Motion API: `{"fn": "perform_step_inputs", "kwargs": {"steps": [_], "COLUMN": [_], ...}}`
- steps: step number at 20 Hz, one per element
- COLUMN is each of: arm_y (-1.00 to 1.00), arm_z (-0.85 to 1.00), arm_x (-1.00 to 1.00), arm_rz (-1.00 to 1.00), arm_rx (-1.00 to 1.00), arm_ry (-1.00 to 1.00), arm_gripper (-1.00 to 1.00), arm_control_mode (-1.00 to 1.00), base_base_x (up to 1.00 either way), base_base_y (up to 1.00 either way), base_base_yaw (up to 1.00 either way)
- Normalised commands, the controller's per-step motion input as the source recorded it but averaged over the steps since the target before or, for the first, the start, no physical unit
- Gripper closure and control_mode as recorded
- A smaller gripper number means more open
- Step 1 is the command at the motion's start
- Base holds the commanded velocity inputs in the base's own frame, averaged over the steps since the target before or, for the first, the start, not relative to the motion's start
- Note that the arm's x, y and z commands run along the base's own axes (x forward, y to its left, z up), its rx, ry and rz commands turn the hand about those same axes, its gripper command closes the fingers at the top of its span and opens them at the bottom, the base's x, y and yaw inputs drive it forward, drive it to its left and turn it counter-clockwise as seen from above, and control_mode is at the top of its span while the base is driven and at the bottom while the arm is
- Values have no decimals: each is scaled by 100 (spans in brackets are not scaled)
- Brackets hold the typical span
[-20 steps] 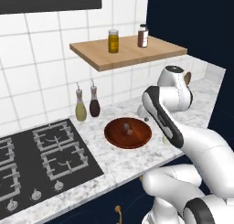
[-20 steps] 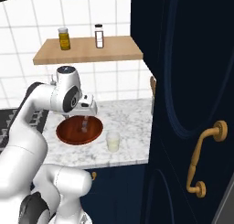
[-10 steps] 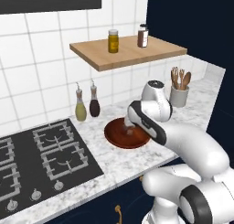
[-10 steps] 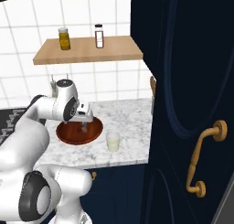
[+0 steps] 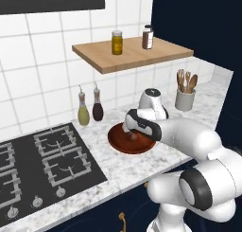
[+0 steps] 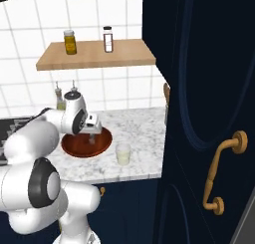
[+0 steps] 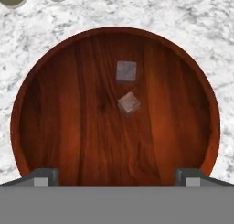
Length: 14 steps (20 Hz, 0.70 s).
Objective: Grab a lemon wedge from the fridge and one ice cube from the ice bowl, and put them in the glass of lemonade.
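While the hand [image 7: 117, 176] hangs open above, two ice cubes [image 7: 128, 103] lie in one ice bowl [image 7: 55, 127].

ice bowl [image 5: 124, 143] partly behind arm, fingers [image 7: 45, 176] cropped

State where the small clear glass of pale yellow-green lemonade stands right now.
In the right base view, the glass of lemonade stands on the marble counter, just right of the reddish-brown ice bowl, near the counter's front edge.
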Motion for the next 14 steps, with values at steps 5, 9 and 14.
{"fn": "perform_step_inputs", "kwargs": {"steps": [5,9,14], "arm_y": [1,5,6], "arm_z": [-34,-29,-23], "arm_x": [46,46,38], "arm_rz": [0,0,0], "arm_rx": [0,0,0], "arm_ry": [0,0,0], "arm_gripper": [-100,-100,-100], "arm_control_mode": [-100,-100,-100], "base_base_x": [0,0,0], "base_base_y": [0,0,0], "base_base_yaw": [0,0,0]}}
